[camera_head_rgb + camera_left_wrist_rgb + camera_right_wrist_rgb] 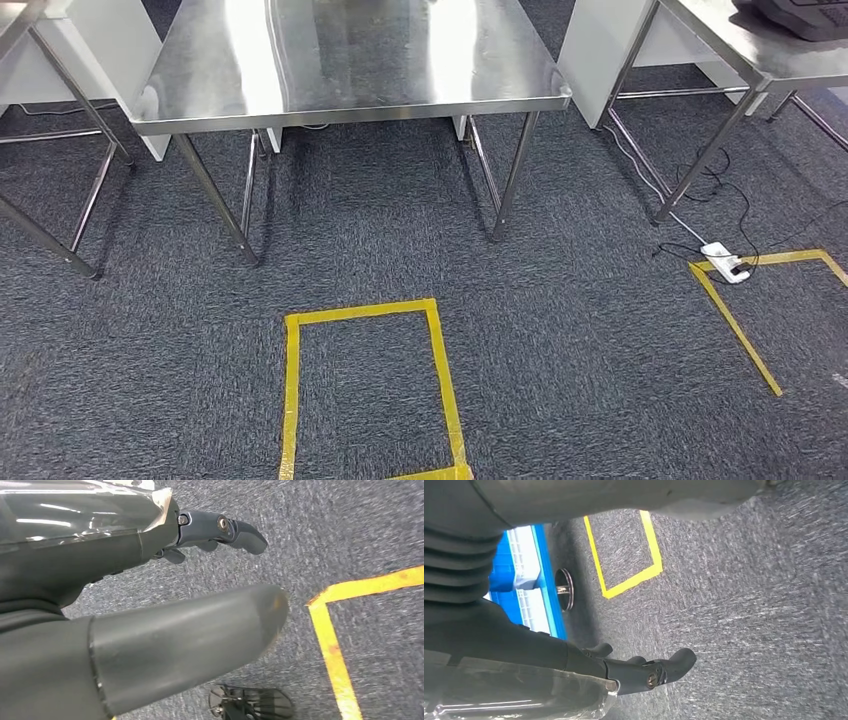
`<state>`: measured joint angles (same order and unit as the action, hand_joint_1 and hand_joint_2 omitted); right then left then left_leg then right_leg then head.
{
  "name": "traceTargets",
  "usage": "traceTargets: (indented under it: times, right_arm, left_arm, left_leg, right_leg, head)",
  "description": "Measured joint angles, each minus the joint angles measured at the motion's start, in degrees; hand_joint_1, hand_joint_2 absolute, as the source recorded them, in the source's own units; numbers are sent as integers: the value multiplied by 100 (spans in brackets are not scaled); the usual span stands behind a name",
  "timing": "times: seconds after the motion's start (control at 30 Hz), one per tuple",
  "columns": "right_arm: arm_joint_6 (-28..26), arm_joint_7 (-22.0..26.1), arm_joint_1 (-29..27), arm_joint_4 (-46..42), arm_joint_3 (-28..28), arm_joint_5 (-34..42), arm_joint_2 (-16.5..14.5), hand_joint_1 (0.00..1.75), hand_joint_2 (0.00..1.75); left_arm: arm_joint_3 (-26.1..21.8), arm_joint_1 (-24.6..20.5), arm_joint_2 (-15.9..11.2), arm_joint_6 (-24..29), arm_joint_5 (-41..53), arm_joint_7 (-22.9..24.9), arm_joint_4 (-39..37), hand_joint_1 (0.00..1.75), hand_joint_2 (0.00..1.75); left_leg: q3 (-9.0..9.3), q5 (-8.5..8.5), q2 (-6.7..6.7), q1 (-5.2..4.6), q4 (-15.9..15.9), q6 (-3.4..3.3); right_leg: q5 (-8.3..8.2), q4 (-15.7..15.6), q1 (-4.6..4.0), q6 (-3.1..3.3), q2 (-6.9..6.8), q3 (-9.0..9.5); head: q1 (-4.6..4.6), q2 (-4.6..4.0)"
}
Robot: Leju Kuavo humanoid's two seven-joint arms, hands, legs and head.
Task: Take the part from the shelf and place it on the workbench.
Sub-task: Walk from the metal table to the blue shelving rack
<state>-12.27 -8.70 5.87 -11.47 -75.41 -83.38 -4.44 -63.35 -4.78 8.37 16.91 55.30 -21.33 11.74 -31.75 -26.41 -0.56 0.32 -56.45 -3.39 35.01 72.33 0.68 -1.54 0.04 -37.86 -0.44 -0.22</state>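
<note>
The workbench (350, 60), a bare stainless steel table on thin legs, stands straight ahead in the head view. My left hand (165, 635) hangs over grey carpet, its thick thumb well apart from the dark fingers (220, 527), with nothing between them. My right hand (549, 652) also hangs low above the carpet. Its fingers (659, 669) reach out away from the thumb (624, 495) and hold nothing.
A yellow tape rectangle (370, 385) marks the carpet before the workbench, and a second one (745, 300) lies to the right beside a white power strip (727, 262) with cables. More steel tables stand left (40, 60) and right (760, 40). A blue crate (526, 580) is near my right hand.
</note>
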Motion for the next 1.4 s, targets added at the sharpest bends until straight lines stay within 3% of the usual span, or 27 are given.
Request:
traceTargets:
  times: [0.03, 0.07, 0.13, 0.17, 0.23, 0.33, 0.37, 0.43, 0.5, 0.53, 0.57, 0.6, 0.67, 0.73, 0.87, 0.93, 1.0, 1.07, 1.1, 1.17, 1.23, 1.3, 1.37, 1.4]
  right_arm:
    - [-1, -1, -3, 0, 0, 0, 2, 0, 0]
    - [-1, -1, -4, 0, 1, 0, 4, 0, 0]
    - [-1, -2, 1, 0, 2, 0, 9, 0, 0]
    - [-1, -2, 6, 0, 4, -1, 10, 0, 0]
    - [0, -2, 10, 0, 7, -3, 9, 0, 0]
    - [0, -2, 6, 0, 12, -4, 10, 0, 0]
    - [-1, -2, 9, -1, 15, -4, 9, 0, 0]
    - [0, -2, 11, -2, 23, -5, 9, 0, 0]
    - [0, -2, 1, -2, 28, -5, 9, 0, 0]
    - [1, -2, -4, -2, 28, -5, 8, 0, 0]
    - [1, -2, -6, -2, 29, -4, 7, 0, 0]
    - [1, -2, -6, -2, 30, -5, 4, 0, 0]
    - [1, -2, 1, -2, 32, -8, -1, 0, 0]
    - [1, -5, 12, -2, 36, -13, -2, 0, 0]
    - [1, -8, 9, -2, 42, -23, 4, 0, 0]
    - [1, -8, 9, -1, 46, -28, 4, 0, 0]
    - [1, -9, 8, 0, 54, -31, -1, 0, 0]
    - [1, -13, 2, 0, 63, -31, 0, 0, 0]
    - [1, -15, 0, 0, 67, -31, 1, 0, 0]
    - [1, -21, 8, -1, 72, -31, 4, 0, 0]
    - [1, -32, 23, -2, 77, -32, 4, 0, 0]
    - [1, -49, 28, -2, 78, -37, 4, 0, 0]
    - [1, -61, 25, -1, 80, -42, 3, 0, 0]
    - [1, -64, 27, -1, 81, -43, 2, 0, 0]
  left_arm:
    - [-1, 1, 1, 1, 0, 0, 0, 0, 0]
    - [-1, 1, 3, 1, 0, 0, -1, 0, 0]
    - [-1, 1, 10, -1, 0, 0, -2, 0, 0]
    - [-1, 1, 13, -1, 0, 0, -2, 0, 0]
    - [-1, -1, 14, 0, 0, 0, -2, 0, 0]
    - [-1, -1, 11, 2, 0, 0, -2, 0, 0]
    - [-1, 0, 10, 2, 0, 0, -3, 0, 0]
    - [-1, 2, 9, 4, 0, 0, -4, 0, 0]
    - [-1, 6, 10, 4, 0, 0, -5, 0, 0]
    - [-1, 8, 10, 5, 0, 0, -5, 0, 0]
    - [-1, 10, 7, 5, 0, 0, -6, 0, 0]
    - [-1, 11, 3, 5, 0, 0, -6, 0, 0]
    - [-1, 5, -6, 5, 0, -1, -5, 0, 0]
    - [-1, -2, -9, 5, 0, -4, -5, 0, 0]
    - [-2, 2, -5, 5, -1, -8, -7, 0, 0]
    - [-3, -2, -4, 5, -3, -11, -5, 0, 0]
    - [-3, -2, -9, 7, -7, -14, -4, 0, 0]
    - [-4, -1, -13, 6, -9, -15, -5, 0, 0]
    - [-5, 0, -12, 5, -9, -15, -5, 0, 0]
    - [-4, 0, -8, 5, -9, -15, -7, 0, 0]
    - [-4, 0, -6, 6, -9, -15, -6, 0, 0]
    - [-7, -1, -7, 7, -9, -15, -6, 0, 0]
    - [-12, 2, -11, 8, -10, -15, -7, 0, 0]
    - [-15, 3, -12, 8, -12, -15, -7, 0, 0]
  left_leg:
    - [-31, 24, -4, -8, -2, 2]
    - [-54, 47, -6, -12, -4, 10]
    - [-79, 84, -7, -16, -9, 37]
    - [-84, 99, -7, -26, -13, 59]
    - [-88, 127, -9, -37, -19, 110]
    - [-120, 139, 0, -13, -39, 214]
    - [-174, 43, 9, -3, -140, 247]
    - [-400, -365, 35, 24, -680, 303]
    - [-667, -774, 45, 46, -1432, 355]
    - [-718, -845, 45, 55, -1643, 373]
    - [-661, -801, 44, 63, -1635, 382]
    - [-494, -661, 44, 75, -1396, 384]
    - [-18, -344, 52, 89, -594, 372]
    - [213, -222, 67, 72, -126, 325]
    - [148, -129, 60, 34, -52, 157]
    - [98, -51, 38, 47, -11, 59]
    - [23, 0, 25, 30, -13, 25]
    - [-51, 54, 17, 19, -16, 28]
    - [-80, 81, 16, 17, -17, 36]
    - [-116, 128, 16, 16, -19, 71]
    - [-132, 163, 13, -6, -30, 123]
    - [-139, 200, 7, -17, -34, 185]
    - [-174, 172, 17, 11, -78, 253]
    - [-230, 53, 27, 27, -203, 284]
  right_leg:
    - [30, 89, 2, -32, 0, 7]
    - [-34, -76, 3, -75, 0, 143]
    - [-297, -944, 2, -136, -5, 682]
    - [-419, -1356, -9, -133, -7, 910]
    - [-536, -1751, -36, -74, -9, 1098]
    - [-620, -1772, -22, 52, -10, 1067]
    - [-660, -1783, 4, 107, -15, 1057]
    - [-730, -1795, 40, 182, -26, 1019]
    - [-767, -1778, 36, 191, -29, 951]
    - [-778, -1762, 34, 183, -30, 922]
    - [-783, -1741, 35, 174, -29, 896]
    - [-786, -1715, 37, 168, -26, 878]
    - [-781, -1654, 23, 156, -18, 845]
    - [-793, -1610, -9, 108, -13, 795]
    - [-802, -1548, -17, -35, -8, 682]
    - [-536, -1142, -11, -13, -6, 486]
    - [-141, -374, 0, 41, -5, 161]
    - [41, 96, 5, 13, -5, 12]
    - [-4, -1, 4, -26, -5, 108]
    - [-267, -835, 4, -94, -7, 633]
    - [-482, -1585, -26, -87, -7, 1041]
    - [-546, -1742, -63, -33, -4, 1084]
    - [-606, -1752, -7, 48, -12, 1072]
    - [-644, -1759, 24, 101, -20, 1063]
  head:
    - [6, 0]
    - [15, 0]
    - [35, 0]
    - [44, 0]
    - [47, 0]
    - [49, 0]
    - [44, 0]
    - [5, 0]
    - [-36, 0]
    - [-42, 0]
    - [-53, 0]
    - [-65, 0]
    - [-99, 0]
    - [-117, 0]
    - [-98, 0]
    - [-57, 0]
    - [-3, 0]
    - [28, 0]
    - [45, 0]
    - [93, 0]
    - [137, 0]
    - [144, 0]
    - [145, 0]
    - [132, 0]
